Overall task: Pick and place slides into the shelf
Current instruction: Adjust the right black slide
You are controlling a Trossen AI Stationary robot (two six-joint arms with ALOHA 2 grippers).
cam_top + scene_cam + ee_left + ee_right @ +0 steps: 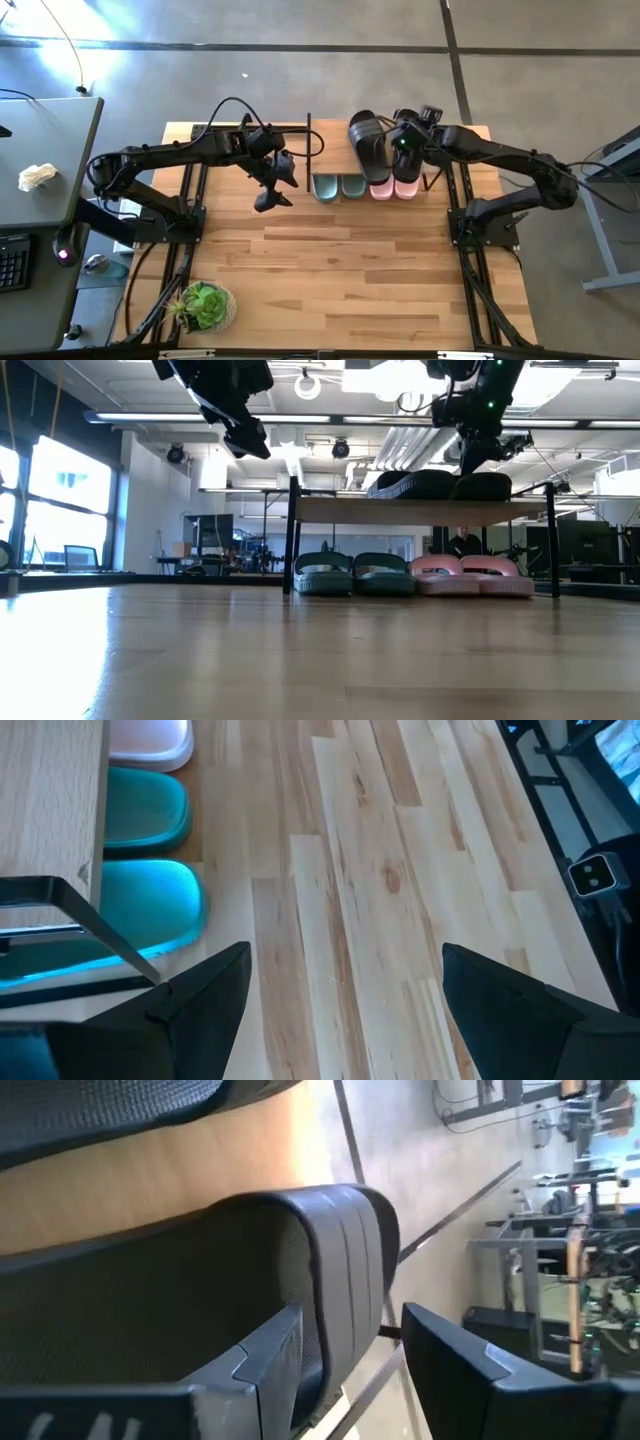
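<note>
The shelf point(330, 150) stands at the table's far middle. Two sage-green slides point(338, 186) and two pale pink slides point(393, 188) lie side by side on the table under its plank, heels toward the near edge. On the plank point(330, 510) lie two black slides, the left one point(367, 145) free on its sole. My right gripper point(405, 140) is above the right black slide point(482, 486) and part open. My left gripper point(272, 195) hangs open over bare table just left of the shelf, above the plank's height, holding nothing. My right gripper is about to grip the right black slide by the side of its ribbed strap point(335, 1310). One finger point(250, 1380) is over the footbed, and the other point(480, 1370) is outside the slide's side. The fingers slant down from the table's right. The slide's sole appears to rest on the plank.
A potted plant point(205, 305) stands near the table's near left corner. The wide wooden tabletop point(350, 260) stretches in front of the shelf. A grey desk point(50, 170) with a crumpled paper borders the table's left. The shelf's thin black legs point(290, 540) frame the slides below.
</note>
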